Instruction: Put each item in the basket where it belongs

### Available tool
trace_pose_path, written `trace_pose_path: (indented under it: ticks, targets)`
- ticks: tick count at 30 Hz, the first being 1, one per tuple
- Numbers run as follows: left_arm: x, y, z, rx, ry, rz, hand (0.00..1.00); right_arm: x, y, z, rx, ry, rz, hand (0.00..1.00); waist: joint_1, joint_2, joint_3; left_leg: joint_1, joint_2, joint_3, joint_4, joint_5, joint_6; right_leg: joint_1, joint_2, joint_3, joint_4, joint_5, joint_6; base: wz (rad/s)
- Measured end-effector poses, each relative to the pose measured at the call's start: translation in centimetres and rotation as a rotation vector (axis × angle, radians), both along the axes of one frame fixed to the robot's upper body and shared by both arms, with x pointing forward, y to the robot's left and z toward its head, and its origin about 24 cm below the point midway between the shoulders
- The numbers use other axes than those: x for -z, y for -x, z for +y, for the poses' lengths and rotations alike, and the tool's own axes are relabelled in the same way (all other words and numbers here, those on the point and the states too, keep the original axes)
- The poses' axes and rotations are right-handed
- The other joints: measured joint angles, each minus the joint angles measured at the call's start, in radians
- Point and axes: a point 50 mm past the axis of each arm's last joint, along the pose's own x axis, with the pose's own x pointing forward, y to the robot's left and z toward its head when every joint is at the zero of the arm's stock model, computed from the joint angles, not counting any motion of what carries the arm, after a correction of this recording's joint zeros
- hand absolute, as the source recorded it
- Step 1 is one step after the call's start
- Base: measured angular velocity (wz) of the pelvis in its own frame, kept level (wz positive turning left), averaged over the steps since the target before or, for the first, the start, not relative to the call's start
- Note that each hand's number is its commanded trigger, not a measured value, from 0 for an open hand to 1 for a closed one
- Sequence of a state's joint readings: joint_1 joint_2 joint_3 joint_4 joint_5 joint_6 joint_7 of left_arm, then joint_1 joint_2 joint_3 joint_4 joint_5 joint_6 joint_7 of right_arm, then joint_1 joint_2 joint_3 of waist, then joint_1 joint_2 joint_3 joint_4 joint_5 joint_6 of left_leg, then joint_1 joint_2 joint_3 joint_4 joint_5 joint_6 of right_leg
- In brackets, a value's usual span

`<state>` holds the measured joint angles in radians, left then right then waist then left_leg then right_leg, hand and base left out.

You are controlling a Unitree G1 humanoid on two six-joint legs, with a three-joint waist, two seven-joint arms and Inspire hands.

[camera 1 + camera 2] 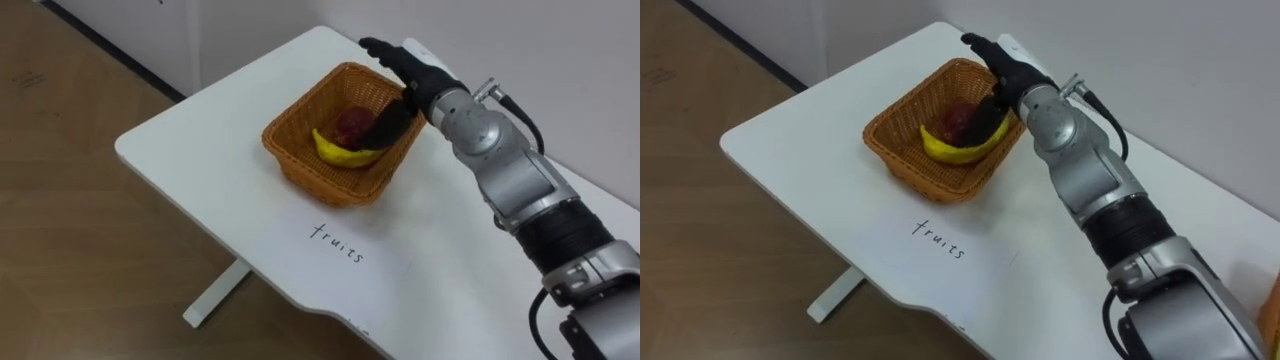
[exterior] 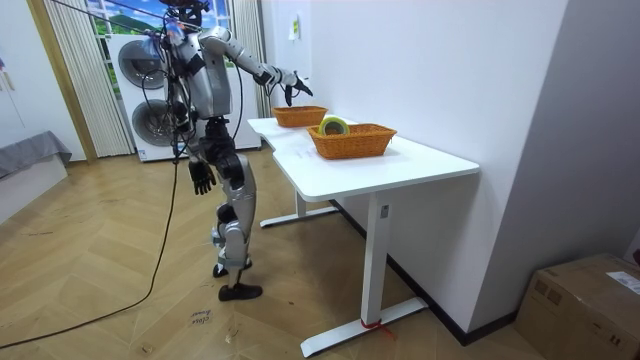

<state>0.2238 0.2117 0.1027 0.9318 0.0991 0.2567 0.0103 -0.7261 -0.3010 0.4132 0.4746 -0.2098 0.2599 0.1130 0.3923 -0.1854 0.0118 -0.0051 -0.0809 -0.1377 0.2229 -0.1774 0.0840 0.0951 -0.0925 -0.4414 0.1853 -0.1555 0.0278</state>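
A woven fruit basket stands on the white table, holding a yellow banana and a dark red apple. My right hand hovers over the basket's far right rim, open, with its fingers stretched toward the wall and the thumb pointing down beside the fruit. It holds nothing. In the room view the same basket is the farther one. A second woven basket nearer the camera holds a green and yellow round thing. My left hand hangs relaxed at my side.
Handwriting marks the table in front of the fruit basket. The table stands against a white wall, and its left edge drops to wooden floor. A washing machine stands behind me.
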Motion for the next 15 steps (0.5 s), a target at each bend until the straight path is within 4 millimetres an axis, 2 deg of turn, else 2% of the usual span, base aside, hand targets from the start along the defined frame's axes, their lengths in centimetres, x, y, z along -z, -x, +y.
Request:
trace_pose_path:
  ticks: [10,15]
  targets:
    - [-0.1,0.1,0.4,-0.022,-0.015,-0.004,0.0,-1.1,0.1,0.1,-0.02,0.021,-0.04,0.0,-0.007,0.0,-0.0015,0.003,-0.001,0.001,0.006,0.0,0.0,0.0,-0.001,0.007,0.0,0.0,0.0,0.0]
    - [-0.1,0.0,0.3,-0.027,-0.026,-0.007,0.0,-2.7,0.1,-0.4,-0.013,-0.049,-0.098,0.0,-0.046,0.009,-0.0032,0.002,-0.002,0.004,0.009,0.0,0.001,0.003,-0.001,0.026,0.0,0.0,0.001,0.0]
